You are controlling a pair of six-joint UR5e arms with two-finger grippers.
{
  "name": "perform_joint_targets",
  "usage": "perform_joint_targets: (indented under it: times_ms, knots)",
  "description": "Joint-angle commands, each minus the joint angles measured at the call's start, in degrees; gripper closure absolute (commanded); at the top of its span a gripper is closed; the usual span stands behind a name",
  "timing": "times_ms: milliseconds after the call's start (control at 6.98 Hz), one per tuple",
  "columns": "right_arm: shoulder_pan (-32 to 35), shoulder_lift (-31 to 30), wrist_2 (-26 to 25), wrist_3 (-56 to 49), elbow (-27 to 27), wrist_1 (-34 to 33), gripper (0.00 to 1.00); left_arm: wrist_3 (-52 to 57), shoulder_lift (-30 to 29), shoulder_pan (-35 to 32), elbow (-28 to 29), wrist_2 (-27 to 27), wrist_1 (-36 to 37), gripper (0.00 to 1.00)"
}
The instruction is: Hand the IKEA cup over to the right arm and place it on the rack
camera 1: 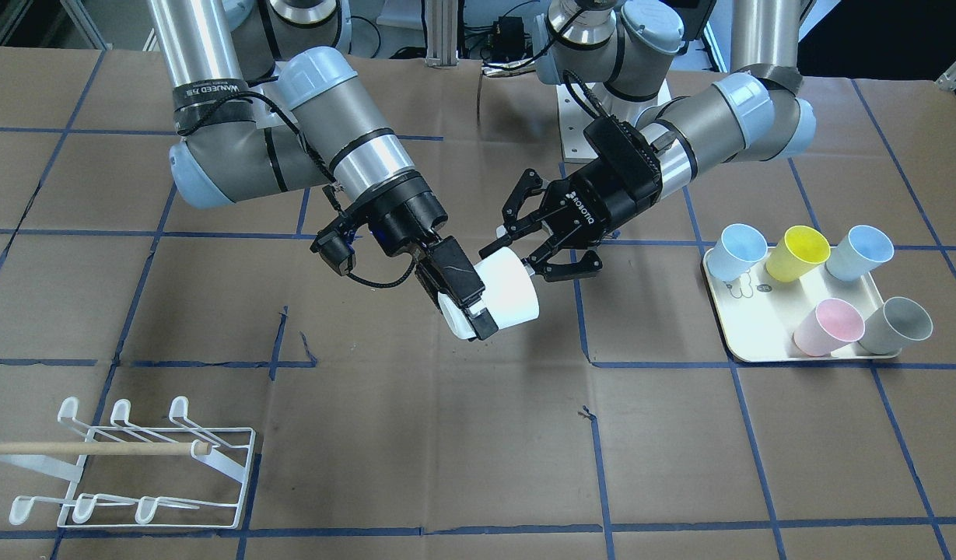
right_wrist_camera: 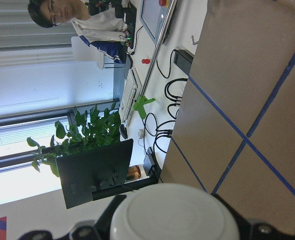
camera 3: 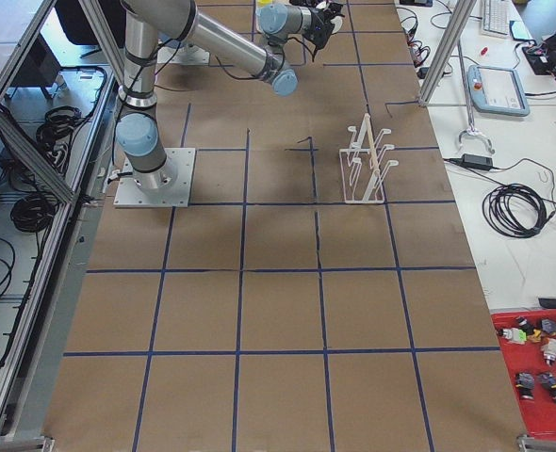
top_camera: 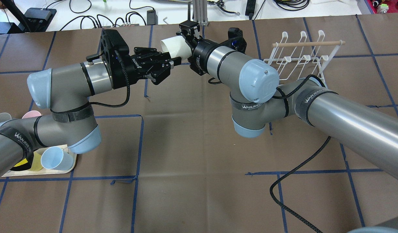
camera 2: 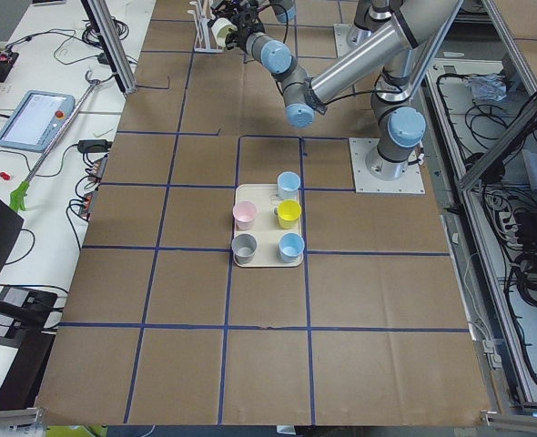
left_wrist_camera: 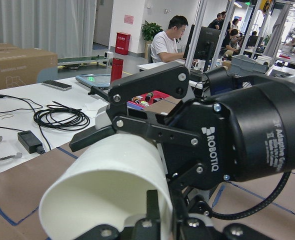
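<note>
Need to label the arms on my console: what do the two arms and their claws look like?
Both arms are silver-grey tubes with light-blue joint caps, black WANJEED straps and black cables. The left arm carries a chunky black linkage claw lettered ROBOTIQ in white. The right arm has a black claw with two slim straight fingers.

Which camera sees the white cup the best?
The exterior front-facing view: most of the white cup shows big and clear, in mid-air. Overhead, the arms partly hide it. The side views barely show it. The wrist cameras are too close and crop it.
</note>
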Motion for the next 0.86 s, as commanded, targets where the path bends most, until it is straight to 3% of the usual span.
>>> perform_joint_targets:
  times_ms: [0,143,573,717]
  knots:
    - [-0.09,0.0,0.03,0.01,0.12,0.0,0.55,-0.05,0.29,0.0,-0.04,0.11,0.39,0.13]
    - [-0.1,0.0,0.03,0.09,0.03,0.0,0.56,-0.13,0.38,0.08,0.05,0.11,0.39,0.02]
    - [-0.1,-0.09,0.12,0.01,-0.23,0.0,0.6,-0.75,0.55,4.98,-0.12,0.02,0.31,0.01]
    - [-0.27,0.0,0.21,-0.08,-0.84,0.0,0.66,-0.84,0.99,8.05,-0.21,-0.24,0.22,0.01]
